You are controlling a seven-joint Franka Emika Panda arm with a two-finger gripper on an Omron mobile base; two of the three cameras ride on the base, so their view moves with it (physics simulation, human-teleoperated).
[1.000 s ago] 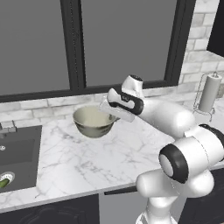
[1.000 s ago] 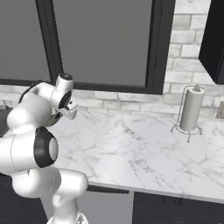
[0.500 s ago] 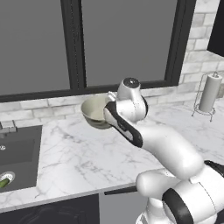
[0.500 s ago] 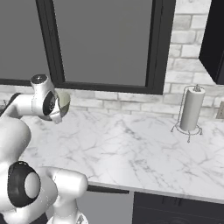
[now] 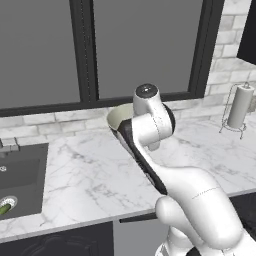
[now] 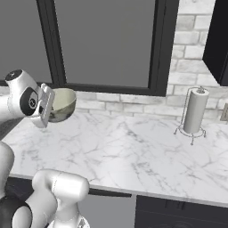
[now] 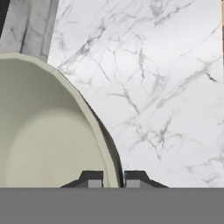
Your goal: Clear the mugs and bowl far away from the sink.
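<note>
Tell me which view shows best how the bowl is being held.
The hand view: the tool has one fingertip on each side of the bowl rim, pinching its wall. The right base view shows the bowl lifted off the marble counter beside the hand. In the left base view the arm hides most of the bowl.

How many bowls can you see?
1. The bowl is up off the marble counter, pinched by its rim in the gripper, near the window. More could be hidden behind the arm.
</note>
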